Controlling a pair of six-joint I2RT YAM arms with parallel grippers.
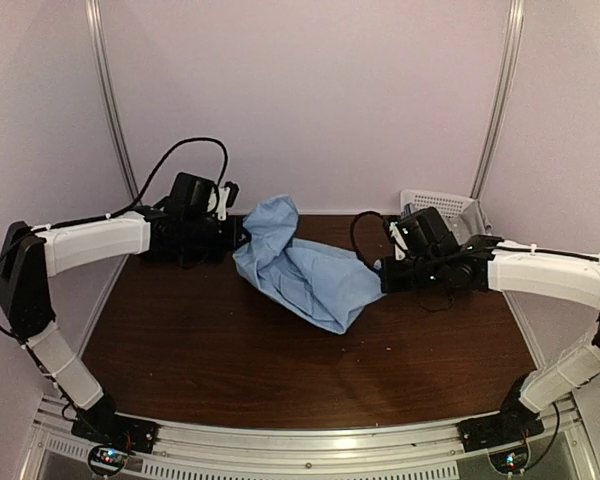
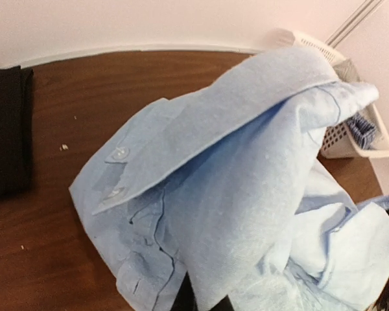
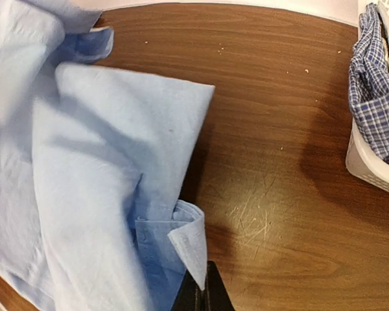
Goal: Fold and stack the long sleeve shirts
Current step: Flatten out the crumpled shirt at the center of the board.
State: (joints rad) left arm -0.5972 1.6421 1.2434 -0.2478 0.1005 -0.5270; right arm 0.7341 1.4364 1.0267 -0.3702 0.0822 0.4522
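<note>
The light blue shirt (image 1: 300, 270) hangs bunched between both grippers over the middle of the brown table (image 1: 280, 370). My left gripper (image 1: 238, 232) is shut on its upper left part. In the left wrist view the shirt (image 2: 246, 181) drapes over the gripper (image 2: 201, 303) and only its dark tips show. My right gripper (image 1: 382, 275) is shut on a folded hem edge of the shirt (image 3: 84, 162), with the jaws (image 3: 204, 291) closed on the cloth. The black shirt (image 2: 6, 129) lies folded on the table at the far left, seen only in the left wrist view.
A white lattice basket (image 1: 440, 205) stands at the back right corner, also in the left wrist view (image 2: 350, 139). In the right wrist view the basket (image 3: 369, 168) holds a blue plaid cloth (image 3: 376, 84). Walls close the back and sides.
</note>
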